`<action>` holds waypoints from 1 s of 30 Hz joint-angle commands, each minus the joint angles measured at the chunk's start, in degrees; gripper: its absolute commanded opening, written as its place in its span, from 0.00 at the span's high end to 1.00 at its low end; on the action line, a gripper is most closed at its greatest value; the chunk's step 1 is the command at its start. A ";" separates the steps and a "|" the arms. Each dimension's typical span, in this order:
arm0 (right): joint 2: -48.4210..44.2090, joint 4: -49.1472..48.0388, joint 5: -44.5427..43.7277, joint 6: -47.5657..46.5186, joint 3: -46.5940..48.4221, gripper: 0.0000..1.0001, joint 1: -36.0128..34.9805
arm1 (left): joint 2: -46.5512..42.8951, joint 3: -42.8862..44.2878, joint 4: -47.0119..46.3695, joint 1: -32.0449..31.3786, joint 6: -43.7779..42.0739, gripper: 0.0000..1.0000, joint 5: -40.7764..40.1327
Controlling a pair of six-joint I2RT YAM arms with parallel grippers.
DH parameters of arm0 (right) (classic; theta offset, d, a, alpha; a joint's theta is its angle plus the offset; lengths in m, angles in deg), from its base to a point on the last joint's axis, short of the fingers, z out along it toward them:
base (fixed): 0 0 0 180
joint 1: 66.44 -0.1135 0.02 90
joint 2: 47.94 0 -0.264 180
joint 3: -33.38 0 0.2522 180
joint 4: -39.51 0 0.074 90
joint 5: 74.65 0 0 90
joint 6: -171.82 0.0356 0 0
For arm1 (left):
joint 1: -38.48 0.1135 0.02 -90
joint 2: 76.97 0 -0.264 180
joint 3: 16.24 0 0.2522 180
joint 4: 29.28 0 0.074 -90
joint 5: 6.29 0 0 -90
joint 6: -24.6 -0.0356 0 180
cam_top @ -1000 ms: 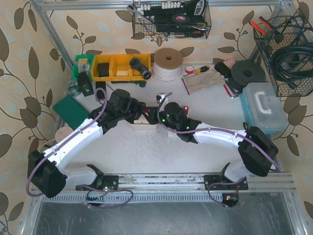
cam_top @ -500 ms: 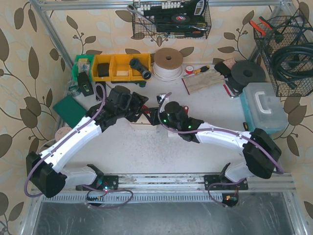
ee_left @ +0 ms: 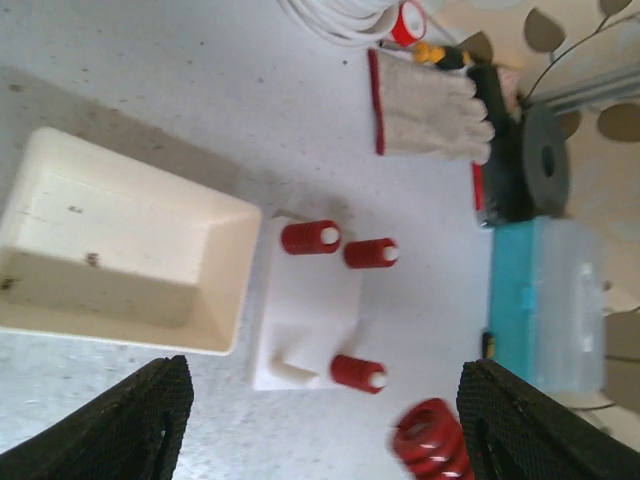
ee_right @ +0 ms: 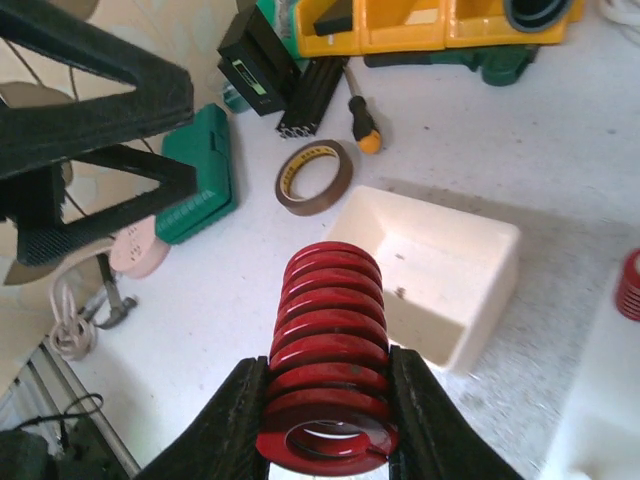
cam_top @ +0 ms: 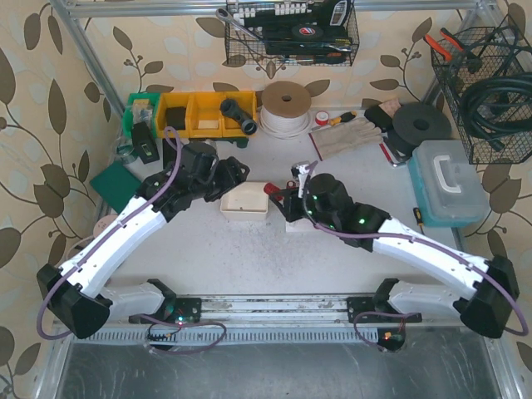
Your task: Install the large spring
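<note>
The large spring point(ee_right: 330, 345) is a fat red coil, and my right gripper point(ee_right: 330, 425) is shut on its near end, a finger on each side. In the top view it shows as a red bit point(cam_top: 271, 189) at the right gripper point(cam_top: 283, 194), just right of the cream tray point(cam_top: 243, 202). The left wrist view shows the spring point(ee_left: 432, 442) blurred, below the white base block point(ee_left: 310, 300). That block carries three small red springs point(ee_left: 310, 237) on pegs and one bare peg point(ee_left: 290, 372). My left gripper point(ee_left: 320, 440) is open and holds nothing.
A tape roll point(ee_right: 315, 177), green case point(ee_right: 195, 185) and yellow bins point(ee_right: 430, 20) lie beyond the tray point(ee_right: 430, 270). A glove point(cam_top: 345, 137), black disc point(cam_top: 420, 125) and teal box point(cam_top: 449, 179) sit at the right. The left gripper's fingers point(ee_right: 90, 100) stand close at the upper left.
My left gripper has opened and risen a little. The right arm has swung right with the large spring in its jaws, uncovering the cream tray.
</note>
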 commanded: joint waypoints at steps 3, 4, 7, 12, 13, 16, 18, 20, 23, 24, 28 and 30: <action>-6.92 17.42 -2.10 -4.79 3.80 1.00 1.06 | -2.51 -3.25 5.04 -0.81 -15.66 0.27 -1.55; -7.59 19.24 -2.00 -5.21 4.44 1.00 1.16 | -2.95 -4.22 4.89 -1.15 -15.70 0.28 -2.22; -8.56 24.53 -1.92 -6.71 6.54 1.00 1.40 | -4.28 -6.00 4.75 -3.19 -15.71 0.28 -5.06; -8.15 30.50 -1.57 -8.57 10.18 1.00 2.32 | -3.70 -4.52 5.30 -6.81 -16.45 0.28 -8.39; -8.10 31.03 -1.47 -8.88 10.72 1.00 2.60 | -3.08 -3.36 5.94 -7.57 -17.61 0.28 -9.28; -7.99 32.62 -0.96 -9.87 12.44 1.00 3.45 | -1.06 0.85 9.66 -8.79 -19.80 0.29 -12.25; -8.07 33.50 -0.33 -10.86 13.09 1.00 3.71 | -1.13 1.60 10.46 -8.83 -20.18 0.29 -13.91; -8.02 34.60 0.29 -11.83 13.57 1.00 4.17 | -1.94 1.02 10.09 -8.83 -20.25 0.29 -15.23; -7.60 36.47 0.99 -13.09 14.29 1.00 4.59 | -3.13 -0.16 9.25 -8.83 -20.53 0.30 -15.80; -7.42 36.93 1.08 -13.31 14.38 1.00 4.68 | -3.59 -0.74 8.84 -8.89 -20.78 0.30 -15.81; -5.76 40.00 0.84 -13.78 15.34 1.00 5.04 | -6.50 -3.83 6.97 -9.50 -21.74 0.31 -15.80; -5.24 41.76 -0.14 -13.32 16.07 1.00 5.05 | -7.83 -5.90 5.75 -9.70 -22.34 0.31 -15.22</action>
